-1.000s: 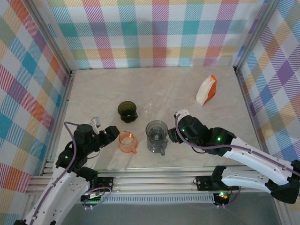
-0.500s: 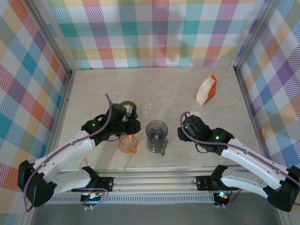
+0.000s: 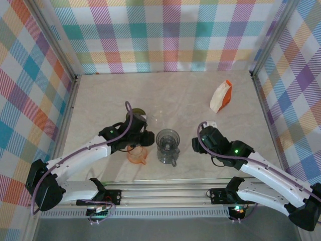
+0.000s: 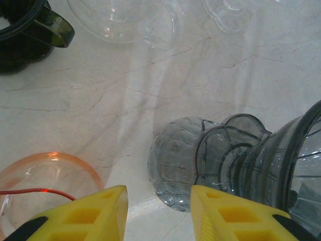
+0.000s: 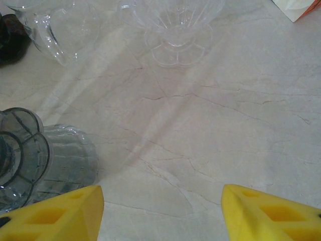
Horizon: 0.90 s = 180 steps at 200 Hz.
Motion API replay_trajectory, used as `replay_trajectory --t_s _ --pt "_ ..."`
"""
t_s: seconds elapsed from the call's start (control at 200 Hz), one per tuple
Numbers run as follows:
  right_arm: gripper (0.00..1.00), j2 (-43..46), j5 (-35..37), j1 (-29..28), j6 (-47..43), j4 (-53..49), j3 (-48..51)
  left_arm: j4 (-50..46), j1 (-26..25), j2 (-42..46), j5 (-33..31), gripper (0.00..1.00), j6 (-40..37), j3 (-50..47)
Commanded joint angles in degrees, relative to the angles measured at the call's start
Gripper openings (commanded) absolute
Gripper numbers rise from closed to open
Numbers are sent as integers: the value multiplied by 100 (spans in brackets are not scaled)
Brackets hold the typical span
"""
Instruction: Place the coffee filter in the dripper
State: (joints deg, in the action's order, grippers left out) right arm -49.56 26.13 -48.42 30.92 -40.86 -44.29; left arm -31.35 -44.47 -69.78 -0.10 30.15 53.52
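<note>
Left gripper [image 4: 158, 213] hovers low over the marble-look table [image 3: 100, 100], its yellow fingers [image 4: 108, 216] partway apart with nothing between them. The orange dripper [image 4: 45, 175] sits just beside its left finger, and the grey dripper [image 4: 241, 155] stands just ahead of its right finger, touching neither. Farther ahead to its left is the dark green dripper [image 4: 25, 35], and beyond that are clear glass drippers [image 4: 125, 20].

Right gripper [image 5: 163, 211] stands wide and empty over bare table. The grey dripper is close on its left, and a clear glass one lies well ahead of it.

The white-and-orange pack [image 3: 220, 96], which appears to hold the coffee filter, stands far ahead and to the right of the right gripper, well apart from both arms. Only its corner reaches into the right wrist view. No loose filter can be seen on the table, and every dripper whose bowl is visible looks empty.

By that reading, the task has barely begun. No filter has been drawn from the pack, and neither gripper holds one. What remains is reaching the pack, pulling out a filter, carrying it back and seating it in a dripper. The pictures do not settle which dripper is meant, though the left gripper is placed between the orange and grey ones.
</note>
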Motion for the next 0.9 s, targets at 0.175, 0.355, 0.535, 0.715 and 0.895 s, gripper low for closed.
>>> replay_trajectory --t_s 0.175,0.355,0.535,0.715,0.895 --pt "65 123 42 35 107 -45 66 273 -78 -90 337 40 20 -29" --pt "65 155 124 30 146 -106 70 165 -85 -74 189 40 70 -75" --pt "67 147 274 34 201 -150 34 -375 -65 144 -635 58 209 -26" --pt "70 -232 247 579 4 100 -257 -580 -38 759 -1176 87 257 -101" --pt "70 -922 -462 1862 -350 620 -914 -623 -39 1428 -1232 100 232 -108"
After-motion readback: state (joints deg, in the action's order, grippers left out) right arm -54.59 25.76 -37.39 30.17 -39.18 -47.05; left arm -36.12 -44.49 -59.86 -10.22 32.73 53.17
